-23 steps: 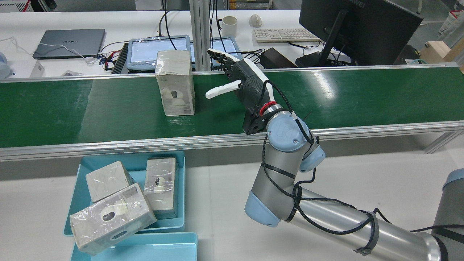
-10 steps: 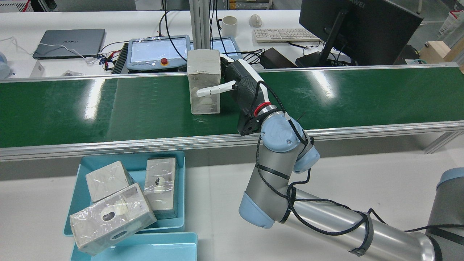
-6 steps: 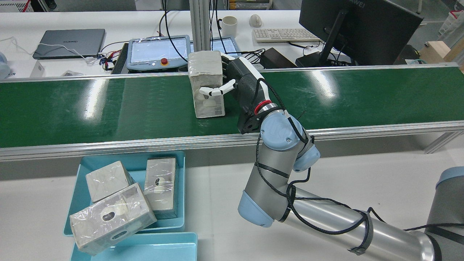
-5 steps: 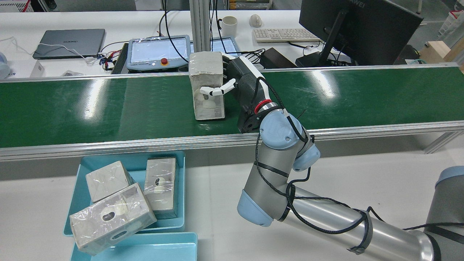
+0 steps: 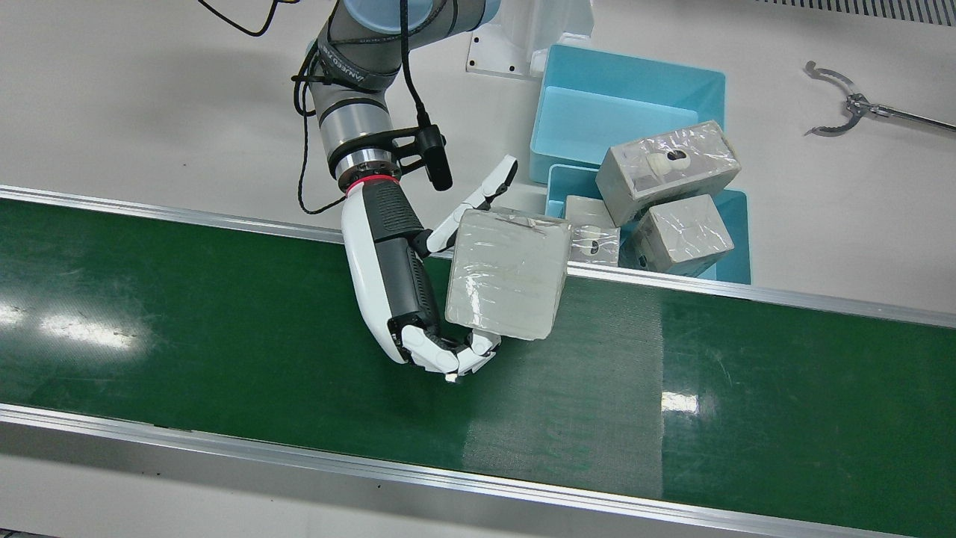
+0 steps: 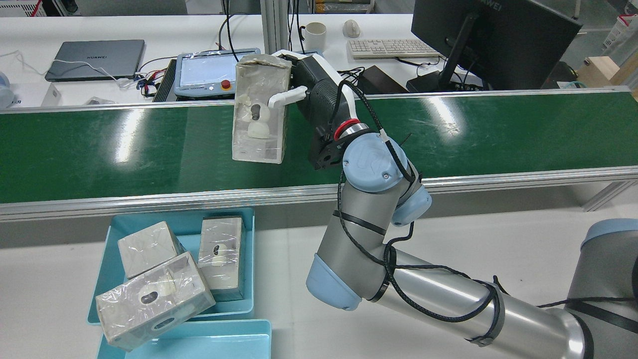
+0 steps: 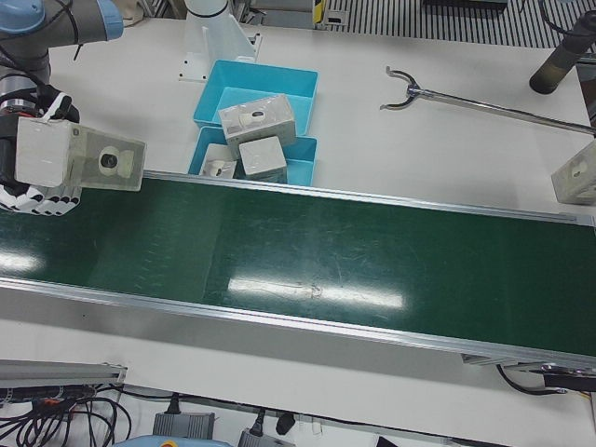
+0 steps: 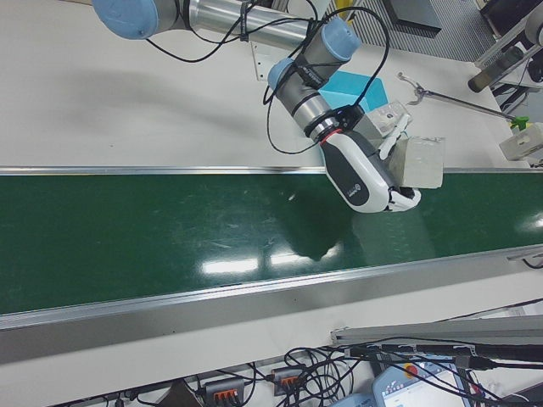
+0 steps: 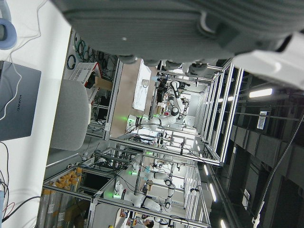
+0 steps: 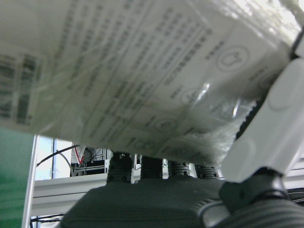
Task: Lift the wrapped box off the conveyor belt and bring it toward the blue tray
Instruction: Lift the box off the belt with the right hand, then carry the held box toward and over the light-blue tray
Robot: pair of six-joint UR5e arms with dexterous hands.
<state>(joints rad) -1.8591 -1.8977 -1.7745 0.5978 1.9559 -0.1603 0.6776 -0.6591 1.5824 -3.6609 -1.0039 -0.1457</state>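
Right hand (image 5: pixel 403 288) clamped around wrapped box (image 5: pixel 508 273) above conveyor belt (image 5: pixel 224 321); left hand's fingers mostly cropped, grip unclear.

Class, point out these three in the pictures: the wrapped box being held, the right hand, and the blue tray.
wrapped box (image 5: pixel 508 273), front view, middle of its top face
right hand (image 5: pixel 392 261), front view, black back of the hand
blue tray (image 6: pixel 246 262), rear view, its right wall

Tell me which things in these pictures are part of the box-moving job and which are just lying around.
Part of the job:
- wrapped box, held by the right robot hand
- conveyor belt
- blue tray

Just lying about:
- laptop, mug, keyboard, monitor
- metal grabber tool on the table
- three wrapped boxes already in the tray
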